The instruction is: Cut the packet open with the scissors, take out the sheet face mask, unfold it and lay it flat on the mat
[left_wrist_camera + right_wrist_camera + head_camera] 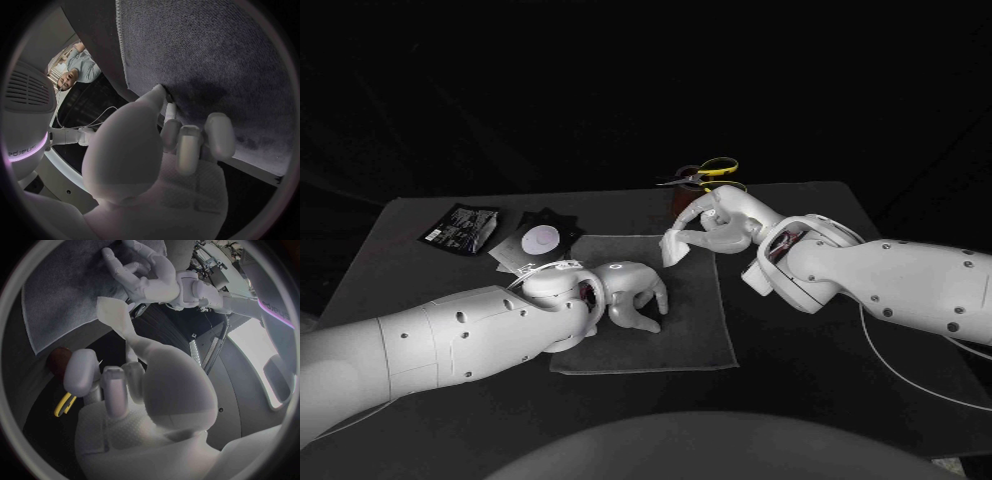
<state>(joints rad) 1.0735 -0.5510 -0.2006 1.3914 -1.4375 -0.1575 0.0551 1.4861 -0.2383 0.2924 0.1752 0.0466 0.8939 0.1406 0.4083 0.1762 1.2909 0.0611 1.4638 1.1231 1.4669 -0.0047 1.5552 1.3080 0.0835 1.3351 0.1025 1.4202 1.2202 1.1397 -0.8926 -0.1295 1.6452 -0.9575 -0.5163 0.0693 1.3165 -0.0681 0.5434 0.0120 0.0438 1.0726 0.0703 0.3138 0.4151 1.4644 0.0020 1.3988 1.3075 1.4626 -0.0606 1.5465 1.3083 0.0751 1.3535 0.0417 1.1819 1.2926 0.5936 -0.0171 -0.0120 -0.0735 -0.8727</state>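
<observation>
A grey mat [689, 320] lies in the middle of the black table. My right hand [723, 222] hovers over the mat's far right corner and pinches a white, still folded sheet face mask [678, 246], which hangs down from its fingers. In the right wrist view the mask [114, 314] sticks out past my right hand [144, 390] toward the mat [56, 295]. My left hand [629, 292] is over the mat's left part, fingers apart and pointing down, holding nothing. The black packet [462, 227] lies at the far left. The yellow-handled scissors [705, 173] lie at the table's back edge.
A second black piece with a pale round patch [541, 238] lies between the packet and the mat's far left corner. In the left wrist view my left hand [169, 160] is close above the mat [212, 60] near its edge. A thin cable runs across the table's right side.
</observation>
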